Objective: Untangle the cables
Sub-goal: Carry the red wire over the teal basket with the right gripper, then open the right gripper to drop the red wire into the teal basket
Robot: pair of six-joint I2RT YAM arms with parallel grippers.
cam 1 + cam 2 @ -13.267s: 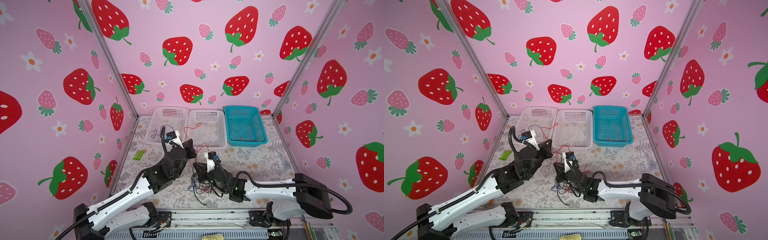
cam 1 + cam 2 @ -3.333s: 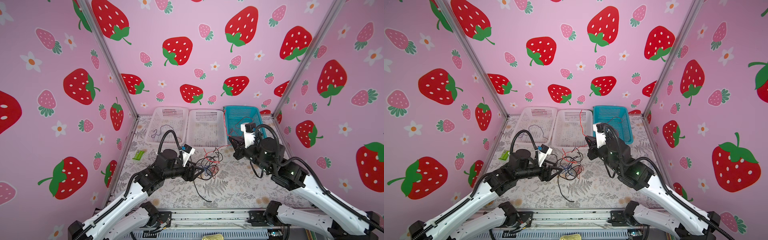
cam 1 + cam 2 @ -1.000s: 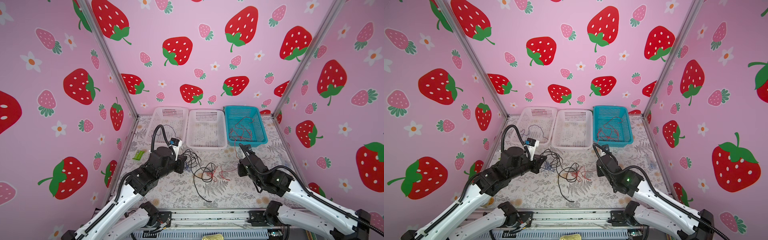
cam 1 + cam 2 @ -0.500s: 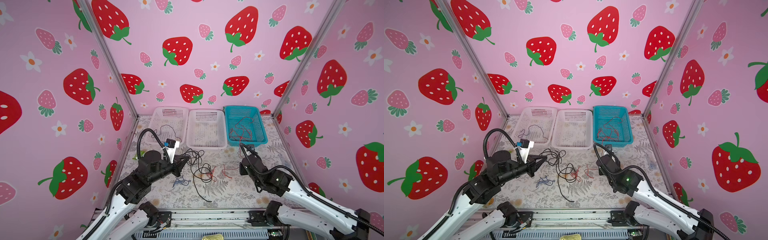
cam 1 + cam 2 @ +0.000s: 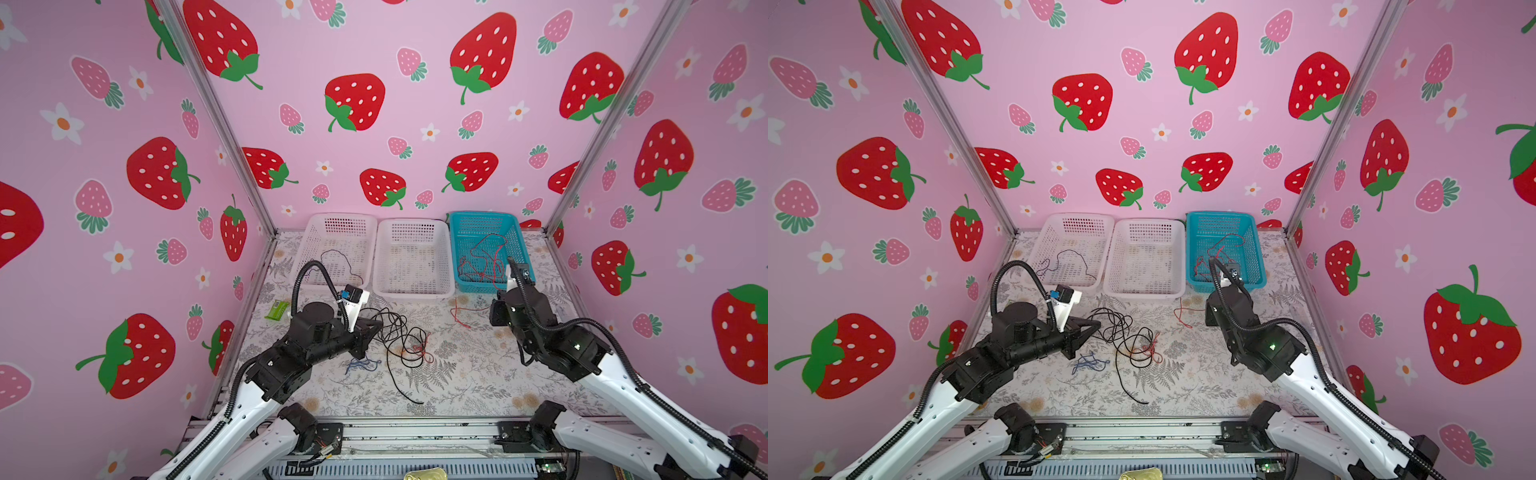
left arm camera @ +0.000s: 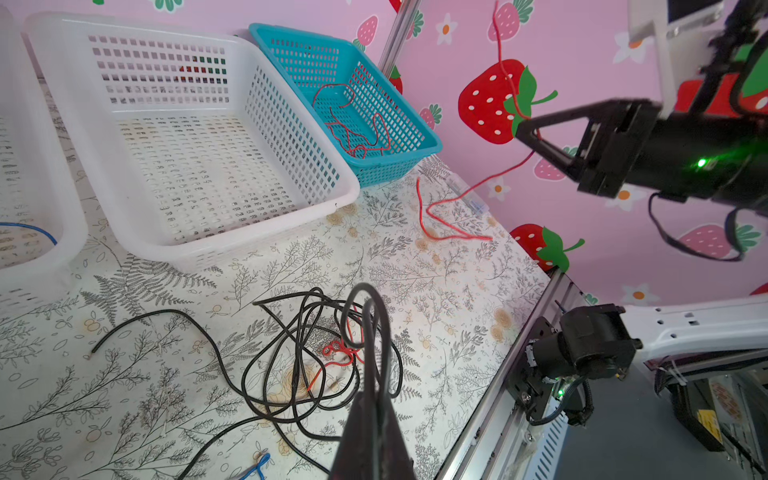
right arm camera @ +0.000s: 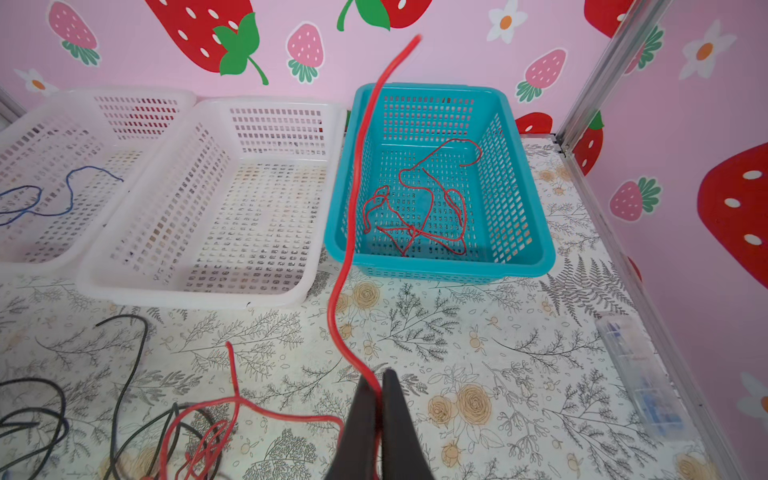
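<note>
Baskets, three in a row at far edge of table: left white basket holding blue cable, middle white basket, teal basket holding red cables. Mid-table, black cables tangled, count unclear; second blue cable just near of them. Left arm raised, left fingers pressed together, pinching a loop of the black cables. Right arm raised before teal basket, right fingers nipping one red cable that trails to the table. Green packet at left, print unreadable.
</note>
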